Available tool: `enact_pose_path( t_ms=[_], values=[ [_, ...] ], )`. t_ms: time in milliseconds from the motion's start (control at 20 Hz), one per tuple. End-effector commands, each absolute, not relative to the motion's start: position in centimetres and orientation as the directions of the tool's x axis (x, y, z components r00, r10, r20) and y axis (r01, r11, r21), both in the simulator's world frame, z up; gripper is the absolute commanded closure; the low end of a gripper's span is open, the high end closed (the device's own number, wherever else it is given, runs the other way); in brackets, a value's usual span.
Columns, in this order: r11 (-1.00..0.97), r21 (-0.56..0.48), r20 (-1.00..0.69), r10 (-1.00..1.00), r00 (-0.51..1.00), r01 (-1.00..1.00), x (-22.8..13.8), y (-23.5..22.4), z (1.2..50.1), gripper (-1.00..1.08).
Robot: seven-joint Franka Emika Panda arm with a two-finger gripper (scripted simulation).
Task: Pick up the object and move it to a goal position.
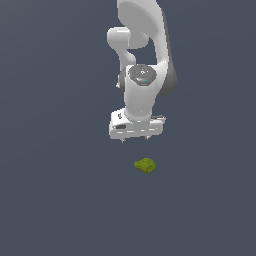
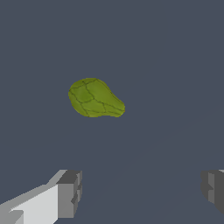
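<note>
**Desk:** Where is the object sitting for you?

**Me:** I'm seeing the olive-green blob (image 1: 145, 165) lying on the flat dark floor (image 1: 55, 200), below the gripper (image 1: 136, 140) and slightly toward the exterior view's right, clear of it. Its long axis is running roughly across that view.

**Desk:** Which way is it pointing?

**Me:** I'm reading that off the wrist view: the blob (image 2: 95, 98) is pear-shaped there, one end fat and round, the other tapering to a blunt tip (the cracked, bumpy surface only shows here).

**Desk:** And the tool?

**Me:** I'm watching both fingers (image 2: 69, 194) standing wide apart, holding nothing, with the blob beyond the gap. Only the exterior view is showing the white arm (image 1: 142, 60) above.
</note>
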State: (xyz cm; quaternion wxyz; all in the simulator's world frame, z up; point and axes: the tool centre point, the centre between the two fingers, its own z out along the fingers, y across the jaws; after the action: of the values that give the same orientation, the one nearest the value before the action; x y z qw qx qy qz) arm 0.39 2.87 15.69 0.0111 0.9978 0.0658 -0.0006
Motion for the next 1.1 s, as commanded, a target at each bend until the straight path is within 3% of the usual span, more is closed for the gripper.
enact_pose_path(
  t_ms=[0, 550, 1050],
  values=[
    [-0.988, 0.022, -0.003, 0.150, 0.989, 0.150, 0.5, 3.0, 15.5, -0.92],
    [-0.937, 0.022, -0.010, 0.348, 0.938, 0.348, 2.1, 4.3, 13.9, -0.92],
    [-0.792, 0.012, -0.011, 0.611, 0.792, 0.611, 4.2, 6.2, 11.5, -0.92]
  ],
)
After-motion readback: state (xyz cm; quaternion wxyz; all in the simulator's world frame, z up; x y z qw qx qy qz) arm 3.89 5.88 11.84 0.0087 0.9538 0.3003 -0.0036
